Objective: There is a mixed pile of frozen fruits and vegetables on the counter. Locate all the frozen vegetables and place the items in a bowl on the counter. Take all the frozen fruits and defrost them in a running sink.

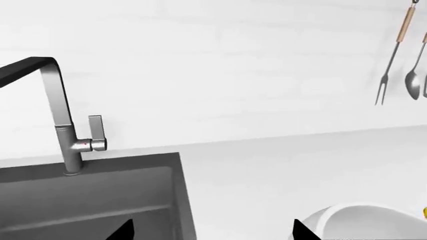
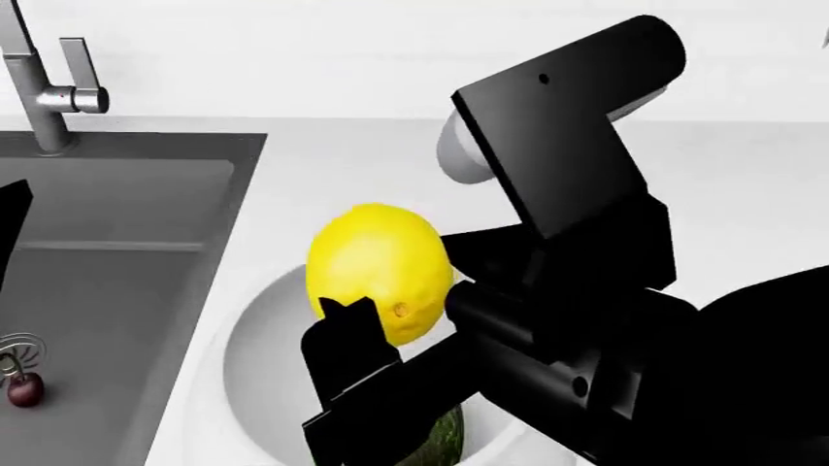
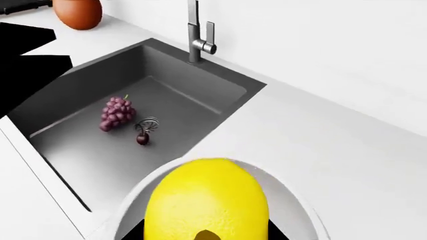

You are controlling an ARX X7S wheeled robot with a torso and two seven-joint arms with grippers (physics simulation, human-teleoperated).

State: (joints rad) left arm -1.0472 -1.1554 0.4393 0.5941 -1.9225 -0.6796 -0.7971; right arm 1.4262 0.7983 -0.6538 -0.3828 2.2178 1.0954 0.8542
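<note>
White desk (image 3: 347, 150) holds a dark sink (image 3: 87, 160) with the grapes (image 3: 117, 114) and a small red fruit (image 3: 142, 138) inside. The right gripper (image 2: 376, 335) holds the lemon (image 2: 379, 270) over the bowl (image 2: 247, 340), where the avocado (image 2: 444, 442) lies. If it lets go, a fruit may land with the avocado. I cannot tell about the left gripper.

I log these bystanders. One orange egg-shaped pot (image 3: 77, 13), at the counter's far corner beyond the sink; only its lower body shows in my right wrist feed. One long fork (image 1: 392, 55) with a wooden grip, hung on the white tiled wall (image 1: 220, 65). One steel spoon (image 1: 414, 75) just beside the fork, also hung.
</note>
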